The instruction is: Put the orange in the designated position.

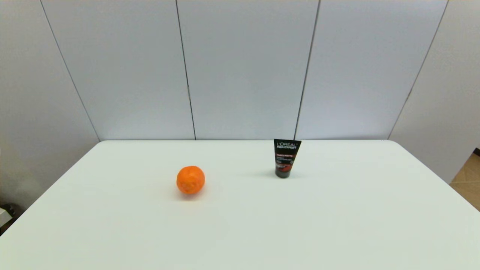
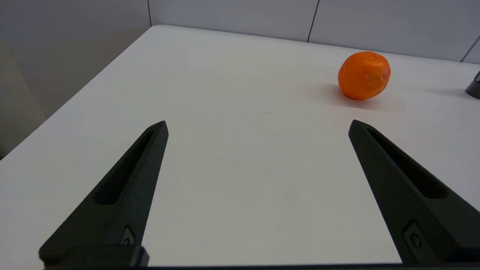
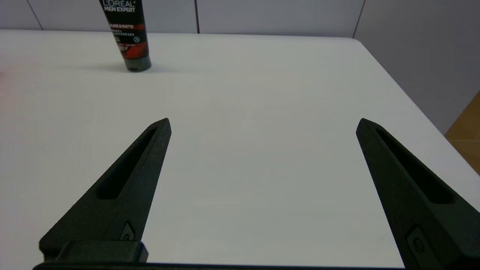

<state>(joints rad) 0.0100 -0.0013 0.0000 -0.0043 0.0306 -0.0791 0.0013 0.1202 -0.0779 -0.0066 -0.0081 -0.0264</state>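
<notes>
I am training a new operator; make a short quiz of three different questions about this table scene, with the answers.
1. True or false: the small round bright-orange fruit touches the upright black tube with a red band.
2. Which end effector's wrist view shows the whole fruit: A left, B right?
3. Fill in: both end effectors are ____ and hold nothing.

Key: 1 false, they stand apart on the white matte table. 2 A. 3 open.
</notes>
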